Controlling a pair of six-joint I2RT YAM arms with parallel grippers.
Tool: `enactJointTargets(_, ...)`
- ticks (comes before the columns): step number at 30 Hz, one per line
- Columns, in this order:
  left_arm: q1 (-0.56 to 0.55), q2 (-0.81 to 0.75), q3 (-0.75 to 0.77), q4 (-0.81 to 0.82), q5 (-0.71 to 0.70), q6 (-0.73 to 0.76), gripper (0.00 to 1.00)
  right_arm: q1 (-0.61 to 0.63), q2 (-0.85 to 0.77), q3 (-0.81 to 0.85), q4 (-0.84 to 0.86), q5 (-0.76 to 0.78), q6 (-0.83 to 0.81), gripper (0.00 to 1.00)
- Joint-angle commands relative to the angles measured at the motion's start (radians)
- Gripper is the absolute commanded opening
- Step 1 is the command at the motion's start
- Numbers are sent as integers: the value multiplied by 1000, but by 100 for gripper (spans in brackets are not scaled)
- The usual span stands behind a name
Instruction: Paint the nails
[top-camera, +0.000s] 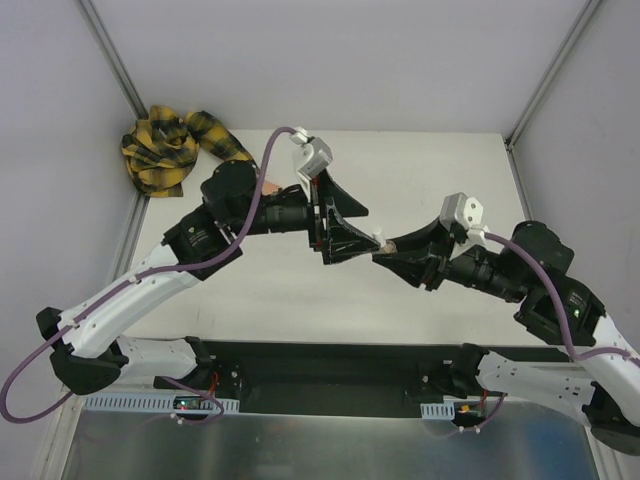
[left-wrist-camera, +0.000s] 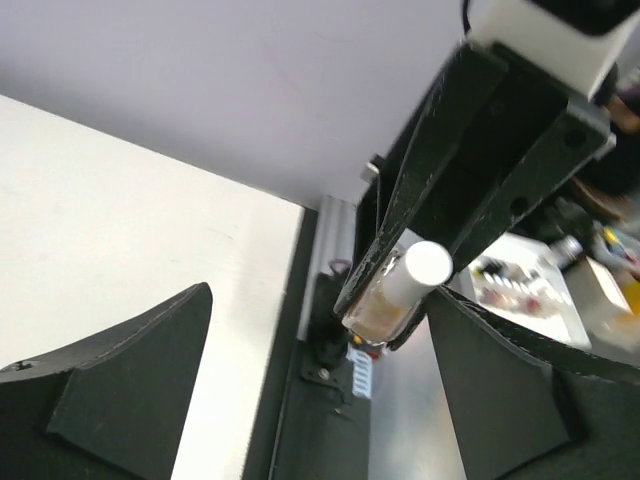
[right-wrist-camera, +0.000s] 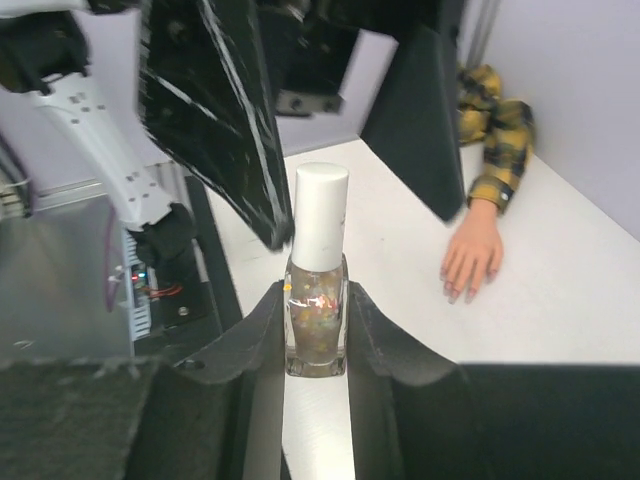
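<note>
While upright and white-capped, glitter-polish bottle (right-wrist-camera: 317, 325) clenched in right jaws; left jaws released.

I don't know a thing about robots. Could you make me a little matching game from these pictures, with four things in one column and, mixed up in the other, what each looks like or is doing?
Things
1. left gripper
2. right gripper
3. mannequin hand
4. cap

States
A. white, sitting on top of the nail polish bottle
B. lying palm down on the table, apart from both arms
C. shut on the glass body of the nail polish bottle
D. open, fingers spread wide

Pairs: 1-D, 2-C, 3-B, 4-A
</note>
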Motion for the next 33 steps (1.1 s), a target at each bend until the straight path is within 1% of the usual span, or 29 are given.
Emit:
enactJointTargets(1,0,-53,48,9,-277,4,81,4,48,60,17,176,-26,0)
enactJointTargets(2,0,-42,56,10,-285,-5,79,5,55,68,19,234,-20,0)
enactJointTargets(4,0,-30,76,8,-288,-14,75,7,73,79,19,260,-12,0)
enactJointTargets(5,0,-22,79,10,-287,-26,74,10,78,88,20,302,-3,0)
enactJointTargets(10,-3,-2,99,10,-261,-51,70,30,99,106,25,348,11,0)
enactJointTargets(12,-3,5,101,10,-264,-55,62,33,104,109,28,352,17,0)
enactJointTargets(21,-1,21,96,13,-250,-88,59,53,110,117,37,342,24,0)
enactJointTargets(23,-3,33,107,16,-235,-101,55,62,113,117,37,344,27,0)
enactJointTargets(27,-3,64,128,22,-172,-129,38,82,111,122,40,345,31,0)
enactJointTargets(28,-3,73,130,23,-152,-137,26,88,110,122,42,352,31,0)
enactJointTargets(29,-3,76,127,26,-112,-141,19,90,110,120,42,355,31,0)
enactJointTargets(30,-3,79,125,32,-75,-144,9,91,108,120,40,356,31,0)
enactJointTargets(31,-1,84,117,45,-36,-151,0,93,104,119,40,353,38,0)
enactJointTargets(32,-3,87,102,84,15,-151,0,93,99,114,42,344,44,0)
enactJointTargets(33,-3,94,96,106,204,-154,0,94,89,111,49,321,47,0)
